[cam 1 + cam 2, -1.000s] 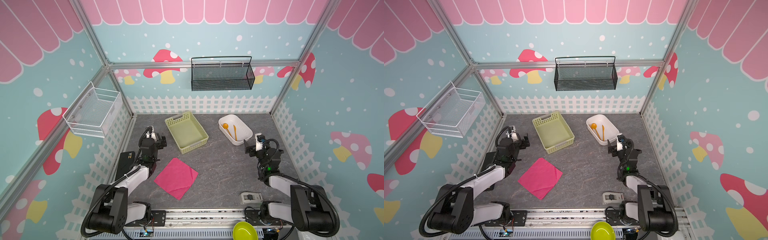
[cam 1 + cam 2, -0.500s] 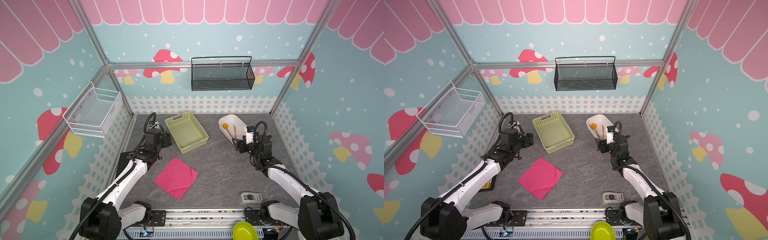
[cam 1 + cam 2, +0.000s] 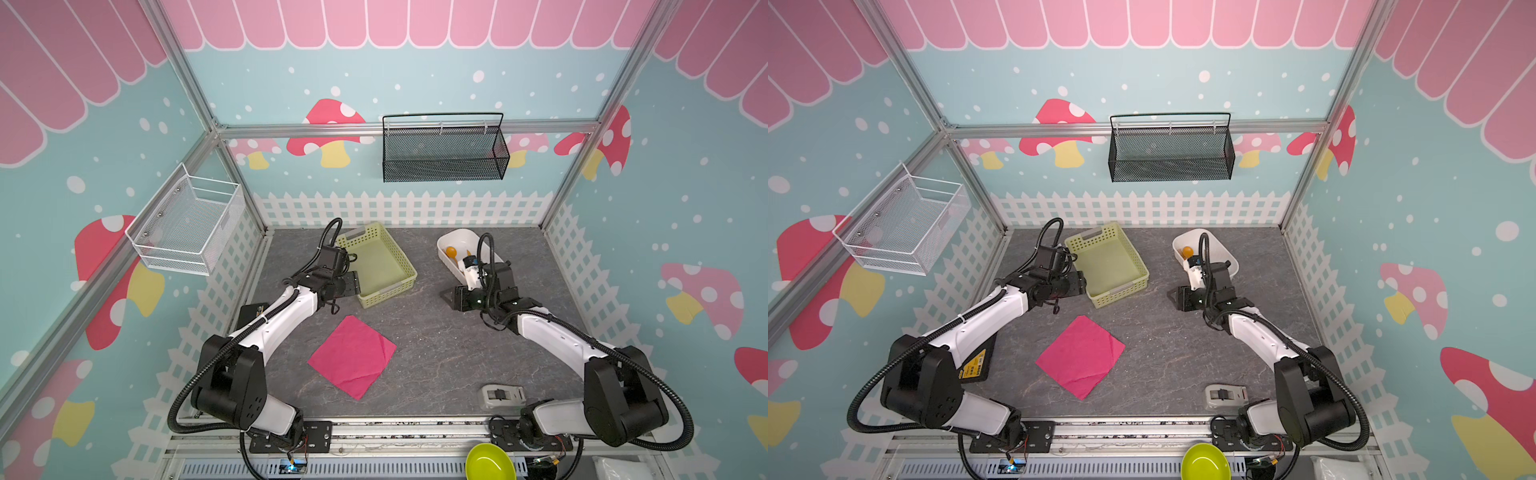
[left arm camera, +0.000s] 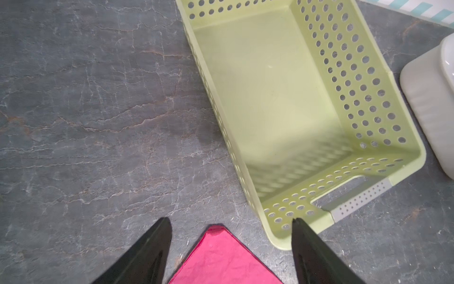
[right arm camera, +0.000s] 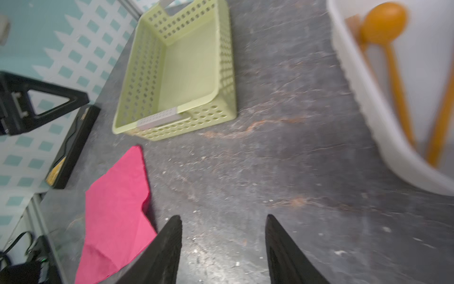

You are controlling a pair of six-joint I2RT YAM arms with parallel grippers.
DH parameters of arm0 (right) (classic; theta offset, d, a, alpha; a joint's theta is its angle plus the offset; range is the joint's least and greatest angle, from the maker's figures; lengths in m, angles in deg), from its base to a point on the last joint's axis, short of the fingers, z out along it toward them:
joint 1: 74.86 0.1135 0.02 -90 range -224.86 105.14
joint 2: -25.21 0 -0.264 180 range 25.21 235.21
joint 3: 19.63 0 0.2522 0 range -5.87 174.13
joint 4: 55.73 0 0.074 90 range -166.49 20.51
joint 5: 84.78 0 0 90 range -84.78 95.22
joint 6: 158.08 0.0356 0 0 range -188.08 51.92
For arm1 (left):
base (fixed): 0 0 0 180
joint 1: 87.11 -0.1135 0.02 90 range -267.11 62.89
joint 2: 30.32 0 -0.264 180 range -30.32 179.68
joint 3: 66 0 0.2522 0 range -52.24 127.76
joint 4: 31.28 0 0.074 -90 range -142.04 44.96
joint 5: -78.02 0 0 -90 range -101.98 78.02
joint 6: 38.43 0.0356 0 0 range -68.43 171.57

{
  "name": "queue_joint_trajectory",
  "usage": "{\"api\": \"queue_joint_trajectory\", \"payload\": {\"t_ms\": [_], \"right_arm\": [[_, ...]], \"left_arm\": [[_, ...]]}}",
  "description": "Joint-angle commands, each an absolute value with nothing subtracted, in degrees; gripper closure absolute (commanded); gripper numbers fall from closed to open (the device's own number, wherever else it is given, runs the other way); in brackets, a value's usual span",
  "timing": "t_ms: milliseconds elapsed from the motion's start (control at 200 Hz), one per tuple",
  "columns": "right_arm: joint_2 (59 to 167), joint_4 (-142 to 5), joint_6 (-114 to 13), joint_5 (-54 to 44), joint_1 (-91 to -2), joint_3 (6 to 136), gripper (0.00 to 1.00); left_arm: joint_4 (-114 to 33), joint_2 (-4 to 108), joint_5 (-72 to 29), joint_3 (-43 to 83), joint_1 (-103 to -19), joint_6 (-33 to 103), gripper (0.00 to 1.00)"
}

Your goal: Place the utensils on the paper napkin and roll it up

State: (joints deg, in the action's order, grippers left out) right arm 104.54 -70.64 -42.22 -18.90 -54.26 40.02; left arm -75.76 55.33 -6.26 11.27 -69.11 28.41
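The paper napkin (image 3: 352, 356) lies flat and unrolled, turned like a diamond, near the front of the grey desk (image 3: 436, 345). Beyond it, the left end effector (image 4: 231, 220) hangs near the napkin's far corner, just beside the green basket (image 3: 382, 266), with its jaws spread and holding nothing. The right end effector (image 5: 223, 216) hangs over bare desk near the white tub (image 3: 465, 237), its jaws likewise apart and holding nothing. Farthest back, the orange utensils (image 5: 390, 49) lie inside that tub, well apart from the napkin.
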Motion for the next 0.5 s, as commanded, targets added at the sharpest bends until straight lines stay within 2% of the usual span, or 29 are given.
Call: {"api": "queue_joint_trajectory", "payload": {"t_ms": [0,330,495], "right_arm": [[105.23,-69.82,-36.52,-21.81,-49.02,39.37,0.44],[110.67,-61.29,-26.89,-19.90,-33.90,37.46,0.46],[115.85,-57.99,-23.37,-19.40,-29.21,38.73,0.49]], "left_arm": [[-81.36,54.67,-7.41,15.18,-69.88,30.91,0.21],[-82.86,51.22,-9.48,16.58,-74.27,34.91,0.20],[-83.63,46.99,-4.60,15.04,-74.91,38.75,0.20]]}}
